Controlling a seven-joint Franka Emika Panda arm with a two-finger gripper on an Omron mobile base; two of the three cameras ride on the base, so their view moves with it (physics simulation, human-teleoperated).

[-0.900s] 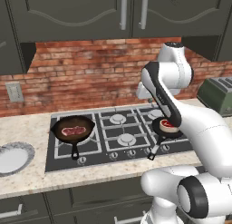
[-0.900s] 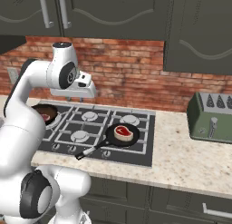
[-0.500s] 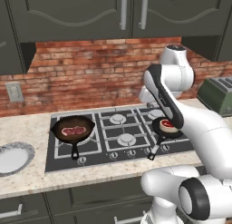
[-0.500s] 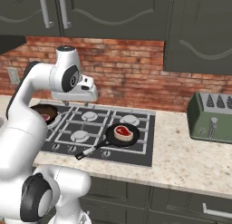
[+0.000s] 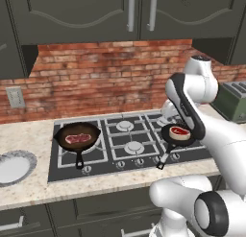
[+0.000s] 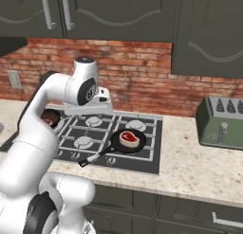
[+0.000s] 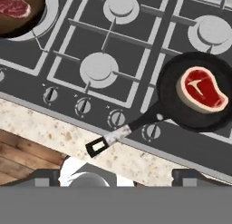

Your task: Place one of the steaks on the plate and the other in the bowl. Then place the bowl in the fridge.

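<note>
Two steaks lie in black frying pans on the gas stove (image 5: 129, 135). The left steak (image 5: 77, 136) (image 7: 13, 5) is in the pan over the left burner. The right steak (image 5: 180, 132) (image 6: 131, 138) (image 7: 201, 89) rests in the smaller pan (image 7: 172, 100) at the stove's front right. The plate (image 5: 14, 166) sits bare on the counter, far left. My gripper (image 7: 118, 177) hangs open above the stove's front edge, its fingertips (image 7: 43, 177) wide apart with nothing between them. The right steak is ahead and to the right of it. The bowl and the fridge are out of view.
The small pan's handle (image 7: 118, 134) points toward the counter's front edge, over the knobs. A green toaster (image 6: 220, 124) stands on the counter right of the stove. Behind runs a brick wall with an outlet (image 5: 15, 97), and dark cabinets hang overhead.
My arm has swung a little toward the right side of the stove. Pans, steaks and plate have not moved.
</note>
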